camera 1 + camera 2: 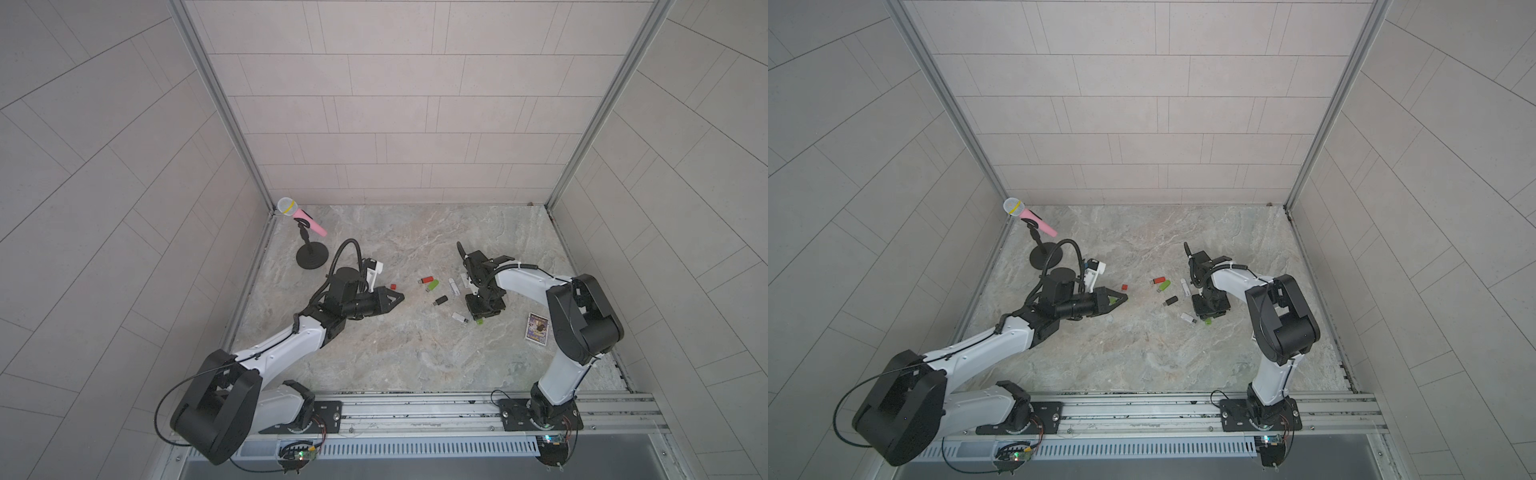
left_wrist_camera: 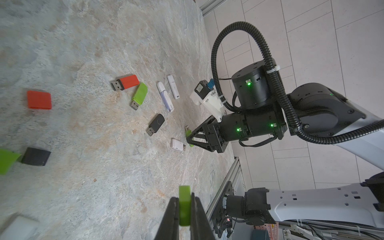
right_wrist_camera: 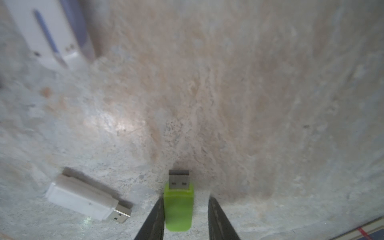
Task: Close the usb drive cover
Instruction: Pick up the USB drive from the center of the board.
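Pinched edge-on in L claw (image 2: 184,197): green cover (image 2: 184,214), jaws shut tight on it. L claw well apart from black usb drive (image 1: 441,300), mid bench (image 1: 415,365), on L-arm side of it; red cover (image 1: 393,286) just by claw tip. R claw (image 3: 185,199) down at bench on opp. side of black usb drive, jaws part open, straddling green usb drive (image 3: 179,209): one finger (image 3: 153,218) touching its side, other w/ a gap, no grip yet. Green usb drive flat on bench, metal plug bare, pointing away from R claw. Btwn it & black usb drive: white uncapped drive (image 3: 83,199). Beyond black usb drive, toward back wall: red drive (image 1: 427,280) & 2nd green drive (image 1: 433,285), plugs bare. Two white sticks (image 1: 454,286) nr it too, on R-arm side. Far off from it, past L claw, by back L corner: mic on stand (image 1: 311,259)
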Robot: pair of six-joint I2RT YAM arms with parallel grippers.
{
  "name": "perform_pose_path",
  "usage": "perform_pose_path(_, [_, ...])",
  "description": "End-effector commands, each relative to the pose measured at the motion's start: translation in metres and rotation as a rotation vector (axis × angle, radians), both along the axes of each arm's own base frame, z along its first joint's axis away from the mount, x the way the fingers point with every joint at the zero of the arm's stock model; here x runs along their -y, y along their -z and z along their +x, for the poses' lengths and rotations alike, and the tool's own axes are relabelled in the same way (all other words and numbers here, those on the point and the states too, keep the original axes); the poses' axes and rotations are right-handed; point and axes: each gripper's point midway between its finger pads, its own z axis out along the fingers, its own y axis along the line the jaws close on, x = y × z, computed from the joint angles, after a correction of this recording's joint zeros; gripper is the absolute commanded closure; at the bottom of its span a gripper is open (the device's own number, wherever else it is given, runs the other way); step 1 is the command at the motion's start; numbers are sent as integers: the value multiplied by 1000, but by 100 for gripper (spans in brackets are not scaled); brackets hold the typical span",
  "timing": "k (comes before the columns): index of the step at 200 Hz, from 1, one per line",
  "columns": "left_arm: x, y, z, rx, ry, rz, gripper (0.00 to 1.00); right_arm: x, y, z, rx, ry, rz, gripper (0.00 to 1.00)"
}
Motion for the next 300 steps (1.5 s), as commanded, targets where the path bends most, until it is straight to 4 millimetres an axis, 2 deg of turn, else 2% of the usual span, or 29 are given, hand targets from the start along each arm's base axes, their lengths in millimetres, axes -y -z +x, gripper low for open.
perform_pose_path(1, [-2,-10,-1,36,8,-3,93,0,12,0,-20,0,-12,66])
perform_pose_path(19, [-3,-11,-1,39,6,0,93,0,14,0,-26,-1,-9,73])
perform_pose_path(52, [-2,-9,-1,34,9,1,93,4,15,-5,-35,3,-14,74])
perform_pose_path(69, [-2,-9,-1,33,10,2,93,7,15,-10,-39,8,-15,79])
perform_pose_path(99, [-2,-8,-1,31,11,2,93,16,13,-15,-42,17,-35,79])
perform_pose_path(143, [-2,-9,0,32,10,3,93,11,18,-13,-55,22,-17,75])
perform_pose_path(201, [-1,-8,0,29,16,-1,93,11,14,-8,-26,17,-15,78])
perform_pose_path(224, [1,-11,-1,36,32,-14,93,10,1,-2,38,16,-1,82])
perform_pose_path(256, [7,-14,-5,33,75,-40,93,5,-33,12,206,-5,50,82])
perform_pose_path(300, [12,-17,-6,35,102,-57,93,-21,-84,21,448,-109,195,81])
